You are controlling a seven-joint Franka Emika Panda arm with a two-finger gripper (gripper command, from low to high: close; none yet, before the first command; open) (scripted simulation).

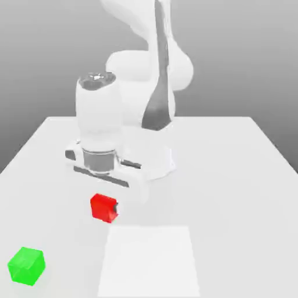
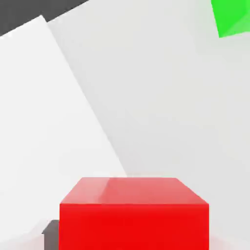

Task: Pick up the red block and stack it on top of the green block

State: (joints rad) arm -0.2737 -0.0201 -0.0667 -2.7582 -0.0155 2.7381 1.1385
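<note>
A: Two blocks sit in the scene, and the red block (image 1: 104, 208) is the one in the arm's grasp. In the exterior view it hangs just below the white hand, about the centre of the picture, slightly toward seven o'clock

B: Is it resting on the table (image 1: 233, 174)?

A: That is hard to tell for certain from the exterior view; it appears a little above the surface, directly under the gripper (image 1: 106, 205). The jaws are drawn in narrow and clamped on the red block's sides, with a dark finger edge showing against the cube's side toward the exterior view's right

B: And the green block (image 1: 26, 266)?

A: It lies on the table at about seven o'clock from the red block in the exterior view, well apart from it, near the picture's lower corner on the exterior view's left. Nothing touches it

B: What does the hand camera give?

A: The red block (image 2: 134, 215) sits close before the lens, its top face glossy, and the green block (image 2: 233, 17) shows at one corner, far off across the white surface. A paler rectangular patch (image 1: 149, 260) lies on the table at about five o'clock from the red block in the exterior view, near it

B: And the arm itself?

A: The white arm (image 1: 145, 70) rises behind, at twelve o'clock from the red block, with the hand pointing straight down
</note>
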